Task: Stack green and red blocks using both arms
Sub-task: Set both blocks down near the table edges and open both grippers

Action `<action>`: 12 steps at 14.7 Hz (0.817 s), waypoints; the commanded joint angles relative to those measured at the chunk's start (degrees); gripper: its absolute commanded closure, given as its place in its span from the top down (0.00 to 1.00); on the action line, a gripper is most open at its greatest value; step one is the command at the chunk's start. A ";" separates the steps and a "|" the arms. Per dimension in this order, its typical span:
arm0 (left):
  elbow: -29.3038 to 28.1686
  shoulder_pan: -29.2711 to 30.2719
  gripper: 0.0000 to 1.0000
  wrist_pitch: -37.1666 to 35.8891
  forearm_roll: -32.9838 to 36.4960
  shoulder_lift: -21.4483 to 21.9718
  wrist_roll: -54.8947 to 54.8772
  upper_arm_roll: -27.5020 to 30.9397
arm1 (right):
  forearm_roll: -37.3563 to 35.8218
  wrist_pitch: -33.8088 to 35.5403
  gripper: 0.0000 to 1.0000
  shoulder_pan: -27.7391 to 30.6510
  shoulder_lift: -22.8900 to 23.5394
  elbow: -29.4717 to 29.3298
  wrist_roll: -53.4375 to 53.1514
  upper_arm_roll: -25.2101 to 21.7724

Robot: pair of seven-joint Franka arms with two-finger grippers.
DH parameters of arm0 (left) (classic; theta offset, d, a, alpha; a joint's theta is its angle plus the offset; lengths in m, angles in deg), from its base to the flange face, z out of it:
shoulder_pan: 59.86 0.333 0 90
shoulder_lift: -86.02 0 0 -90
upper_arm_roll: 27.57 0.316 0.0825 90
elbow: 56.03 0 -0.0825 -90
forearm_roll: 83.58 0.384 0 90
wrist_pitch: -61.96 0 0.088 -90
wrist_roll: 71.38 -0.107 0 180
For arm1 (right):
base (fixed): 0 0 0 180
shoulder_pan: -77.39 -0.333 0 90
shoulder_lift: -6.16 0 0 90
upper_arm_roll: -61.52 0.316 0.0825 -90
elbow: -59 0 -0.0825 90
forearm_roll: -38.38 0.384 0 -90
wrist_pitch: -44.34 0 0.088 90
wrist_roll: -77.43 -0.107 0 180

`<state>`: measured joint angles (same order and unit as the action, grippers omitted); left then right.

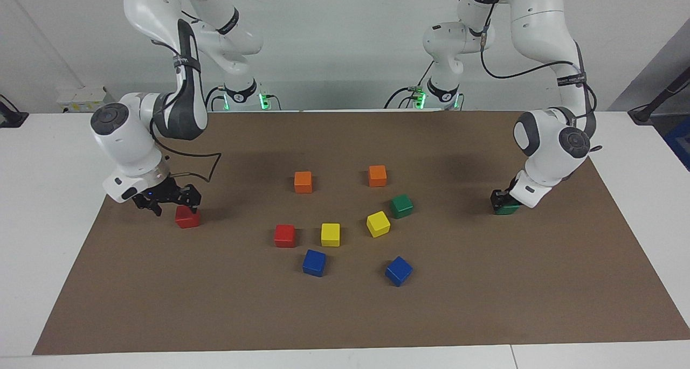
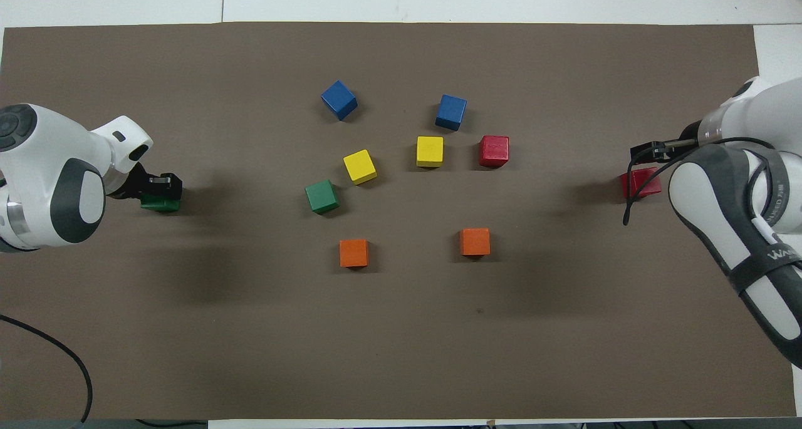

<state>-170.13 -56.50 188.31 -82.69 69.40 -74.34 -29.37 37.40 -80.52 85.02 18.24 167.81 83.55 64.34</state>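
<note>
One red block (image 1: 187, 217) (image 2: 640, 183) lies free on the mat at the right arm's end of the table. My right gripper (image 1: 173, 204) (image 2: 650, 149) hangs open just above and beside it, holding nothing. At the left arm's end, a green block (image 1: 508, 209) (image 2: 160, 205) sits on the mat, and my left gripper (image 1: 501, 201) (image 2: 161, 188) is down on it, partly hiding it. A second green block (image 1: 401, 206) (image 2: 321, 196) and a second red block (image 1: 284, 235) (image 2: 494, 151) lie in the middle cluster.
In the middle of the brown mat (image 1: 512, 293) lie two orange cubes (image 1: 303, 181) (image 1: 377, 175), two yellow cubes (image 1: 330, 234) (image 1: 378, 223) and two blue cubes (image 1: 314, 262) (image 1: 398, 270).
</note>
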 commanded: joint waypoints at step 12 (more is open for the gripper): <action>12.23 -11.25 1.00 -8.40 -0.19 -0.26 25.24 -0.57 | -1.58 11.04 0.97 -15.80 14.99 -25.14 -19.63 0.17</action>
<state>-159.67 -63.55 181.02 -82.84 70.65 -56.48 -30.67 37.04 -70.63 71.06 30.46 145.78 68.01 64.56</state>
